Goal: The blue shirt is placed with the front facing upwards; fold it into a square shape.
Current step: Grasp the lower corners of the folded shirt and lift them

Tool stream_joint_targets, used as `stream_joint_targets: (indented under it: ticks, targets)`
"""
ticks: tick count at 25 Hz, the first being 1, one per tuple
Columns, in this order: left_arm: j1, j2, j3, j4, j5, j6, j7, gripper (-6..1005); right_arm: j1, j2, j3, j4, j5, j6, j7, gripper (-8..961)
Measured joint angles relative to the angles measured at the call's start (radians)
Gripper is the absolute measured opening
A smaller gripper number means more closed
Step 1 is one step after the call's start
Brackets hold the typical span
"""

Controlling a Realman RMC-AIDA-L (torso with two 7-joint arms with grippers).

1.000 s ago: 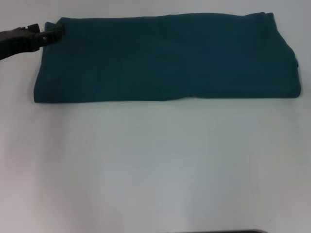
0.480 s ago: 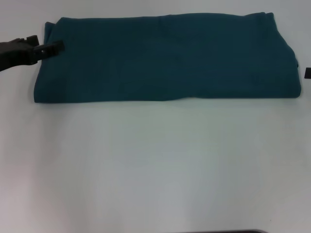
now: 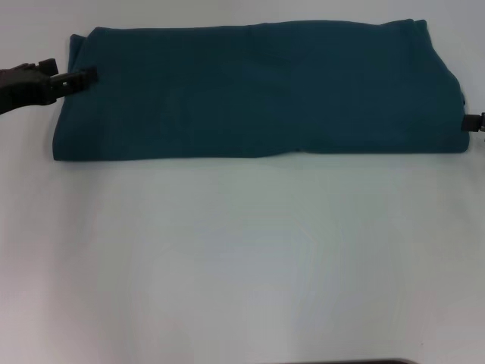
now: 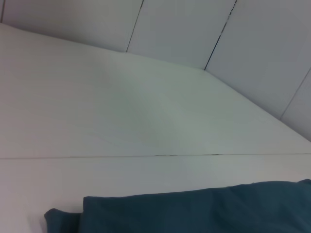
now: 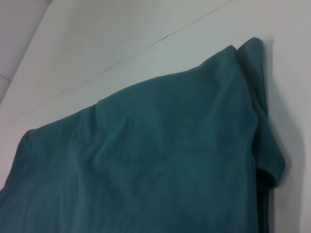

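Note:
The blue shirt (image 3: 258,91) lies flat at the far side of the white table (image 3: 242,258), folded into a long band running left to right; no lettering shows. It also shows in the left wrist view (image 4: 194,211) and in the right wrist view (image 5: 146,165). My left gripper (image 3: 82,76) reaches in from the left, its tip over the band's left short edge, about midway along that edge. My right gripper (image 3: 477,122) just shows at the picture's right border, beside the band's right short edge near its front corner.
A thin seam (image 4: 146,156) runs across the table behind the shirt. Pale wall panels (image 4: 194,29) stand beyond the table's far edge.
My left gripper has moved from the band's far left corner down along its left edge. My right gripper has come into view at the right edge. The shirt has not moved.

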Motion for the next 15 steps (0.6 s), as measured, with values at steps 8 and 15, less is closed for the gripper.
stream_joint_targets:
  ticks: [8,15]
  targets:
    - [0.0,0.0,0.0,0.003,0.0,-0.005,0.013,896,0.009,0.026,-0.007,0.008,0.0,0.067,-0.001,882]
    - [-0.001,0.0,0.0,0.006,0.0,-0.021,0.014,894,0.022,0.041,-0.008,0.017,0.0,0.108,-0.001,865]
